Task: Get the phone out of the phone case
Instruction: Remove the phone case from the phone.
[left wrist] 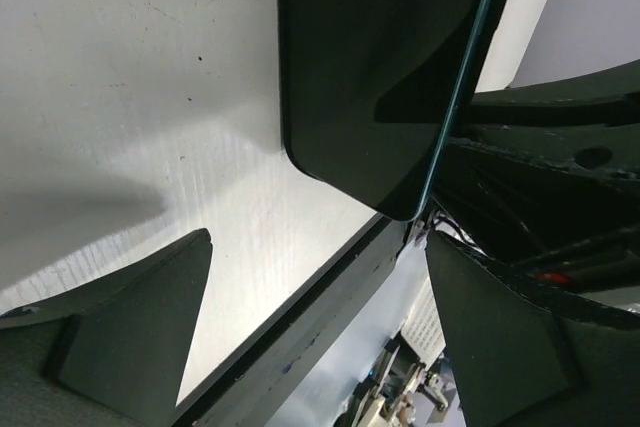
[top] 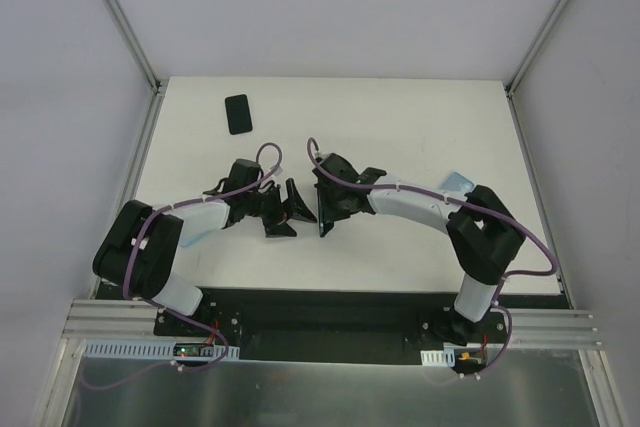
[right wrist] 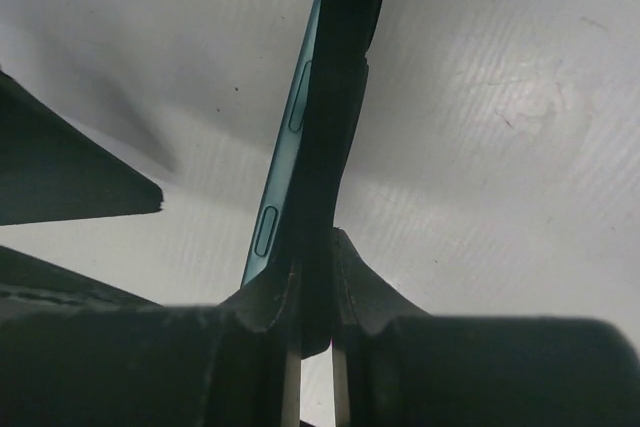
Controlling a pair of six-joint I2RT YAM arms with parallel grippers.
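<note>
The white table (top: 420, 127) has two black and white arms reaching out over its middle.

The phone (left wrist: 370, 67) is up in the air over the middle of the table, standing on its thin edge. Its flat face is dark and shiny. Its teal side (right wrist: 290, 117) has two long buttons. I cannot tell where the phone stops and the case starts, so I think the case is still on.

The right pincer (right wrist: 315, 282) is pressed together on the bottom edge of the phone and holds it up.

The left pincer (left wrist: 318, 247) is just left of the table's middle. Its two fingers are spread wide with nothing between them. One corner of the phone sits just in front of the gap and does not touch them.

A small black flat thing (top: 238, 113) lies by itself at the far left of the table. I cannot tell what it is.

I think this is the step just before the pull. Next, the left pincer should move in over that corner, pinch only the case rim, and peel it off while the right one holds tight. If it grabs both layers, nothing will come apart.
</note>
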